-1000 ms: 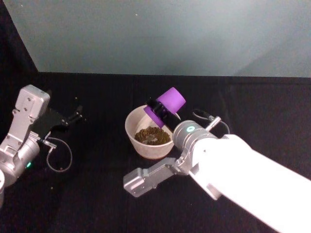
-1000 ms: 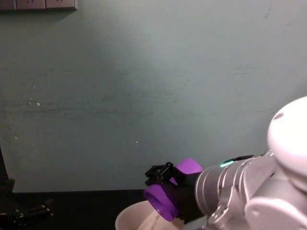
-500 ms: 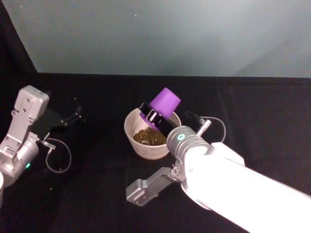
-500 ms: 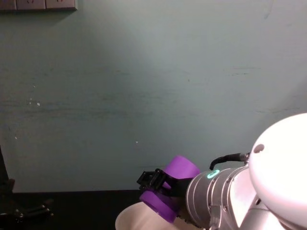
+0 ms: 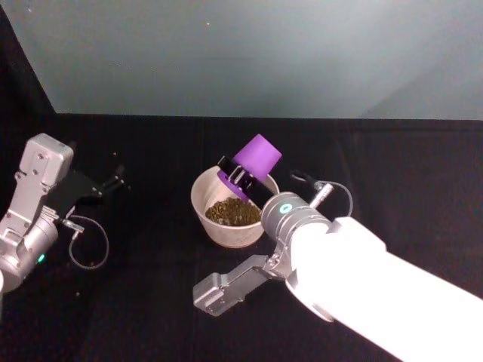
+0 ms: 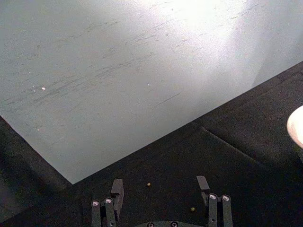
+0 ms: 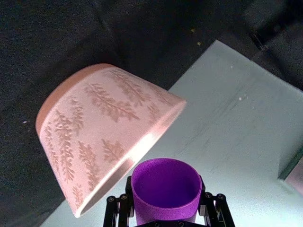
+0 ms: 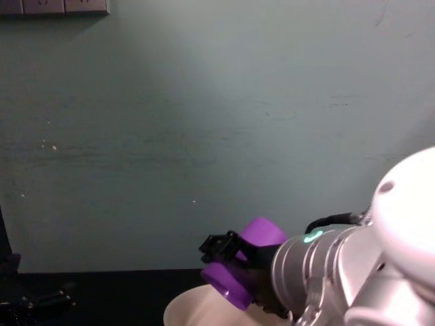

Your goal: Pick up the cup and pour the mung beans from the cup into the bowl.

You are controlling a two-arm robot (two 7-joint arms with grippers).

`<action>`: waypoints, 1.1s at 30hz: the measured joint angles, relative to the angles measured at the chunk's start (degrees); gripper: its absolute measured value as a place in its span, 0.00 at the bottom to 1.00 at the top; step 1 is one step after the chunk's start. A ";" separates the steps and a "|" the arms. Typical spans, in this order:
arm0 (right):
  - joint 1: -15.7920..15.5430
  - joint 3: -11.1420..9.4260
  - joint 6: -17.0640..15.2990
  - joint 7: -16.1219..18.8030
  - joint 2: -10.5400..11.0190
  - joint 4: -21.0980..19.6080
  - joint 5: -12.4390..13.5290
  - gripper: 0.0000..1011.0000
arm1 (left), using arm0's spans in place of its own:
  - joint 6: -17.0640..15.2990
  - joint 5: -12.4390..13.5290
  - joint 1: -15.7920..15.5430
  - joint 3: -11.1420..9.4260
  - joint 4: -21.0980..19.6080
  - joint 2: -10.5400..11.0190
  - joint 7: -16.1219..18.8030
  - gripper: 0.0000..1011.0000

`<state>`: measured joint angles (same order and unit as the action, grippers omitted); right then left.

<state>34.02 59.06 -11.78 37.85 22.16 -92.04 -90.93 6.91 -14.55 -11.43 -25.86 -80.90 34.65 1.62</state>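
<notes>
- The cup (image 5: 256, 159): smooth purple plastic, matt outside, with a soft sheen inside.
- The bowl (image 7: 94, 125): pale, with a smooth rim and a leaf pattern on the outer wall.
- The beans (image 5: 234, 212): dull, grainy, green-brown.
- The table (image 5: 400, 166): covered in matt black cloth.
- The wall (image 6: 118, 56): pale, matt, scratched and scuffed.
- The right arm (image 5: 377, 279): glossy white plastic shell with a grey metallic wrist.

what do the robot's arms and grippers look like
The right arm has a bulky white shell, a silver-grey wrist with a lit green ring and a thin looping cable. The left arm is boxy silver-grey with its own cable loop. Both the right gripper and left gripper are black, with slim fingers on silver-pinned linkages.
</notes>
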 joint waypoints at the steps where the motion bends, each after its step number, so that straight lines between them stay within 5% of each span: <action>1: -0.26 -0.47 -0.18 -0.21 0.07 -0.20 0.55 0.72 | 0.00 0.00 0.00 0.00 0.00 0.00 0.00 0.99; 6: -2.13 -3.58 -1.86 -1.55 0.28 -1.41 3.97 0.72 | 0.00 0.00 0.00 0.00 0.00 0.00 0.00 0.99; 12: -5.91 -9.45 -4.15 -5.33 0.43 -3.09 11.04 0.72 | 0.00 0.00 0.00 0.00 0.00 0.00 0.00 0.99; 18: -10.91 -17.01 -4.56 -11.99 0.72 -4.88 21.33 0.72 | 0.00 0.00 0.00 0.00 0.00 0.00 0.00 0.99; 24: -16.56 -26.16 -1.22 -18.24 0.67 -6.34 35.38 0.72 | 0.00 0.00 0.00 0.00 0.00 0.00 0.00 0.99; 28: -20.06 -32.68 3.29 -20.69 -0.12 -5.98 47.36 0.72 | 0.00 0.00 0.00 0.00 0.00 0.00 0.00 0.99; 33: -22.54 -37.56 7.33 -21.50 -1.22 -4.56 57.88 0.72 | 0.00 0.00 0.00 -0.01 0.00 0.00 0.00 0.99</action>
<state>11.48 21.50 -4.44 16.35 20.94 -96.60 -33.05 6.91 -14.55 -11.43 -25.87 -80.90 34.65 1.62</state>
